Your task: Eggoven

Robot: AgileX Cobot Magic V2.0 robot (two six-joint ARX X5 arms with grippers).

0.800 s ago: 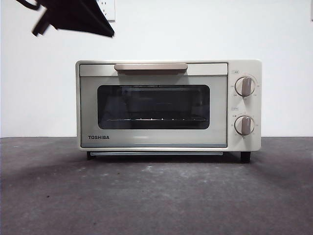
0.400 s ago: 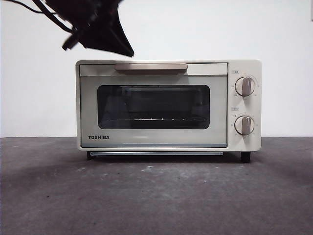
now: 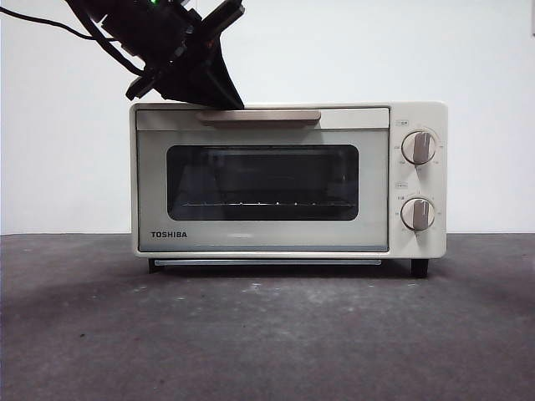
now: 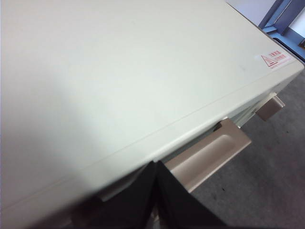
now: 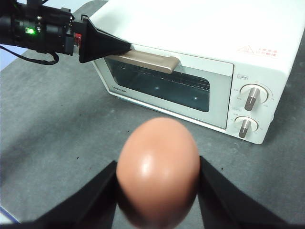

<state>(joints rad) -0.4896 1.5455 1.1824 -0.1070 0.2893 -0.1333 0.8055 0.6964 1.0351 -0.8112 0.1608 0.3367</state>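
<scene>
- Down comes the left gripper (image 3: 219, 98) in the front view, from the upper corner at 11 o'clock to the near end of the tan handle (image 3: 258, 115), where its tip now sits right at the oven's top edge.
- Its jaws are pressed together in the left wrist view, tip at the handle's end and holding nothing.
- Over on the other arm, the right gripper (image 5: 157, 191) is clamped on the egg (image 5: 158, 169), held up in the air, well apart from the toaster oven (image 5: 200, 62), which lies toward 12 o'clock in that view.
- That egg looks light, smooth and slippery, and surely fragile; a gentle squeeze across its middle, as now, seems the safest hold.
- Oven door is closed; through the dark window (image 3: 262, 182) only a bare wire rack (image 3: 266, 204) shows, nothing on it.
- Door first, egg after, by the look of it.
</scene>
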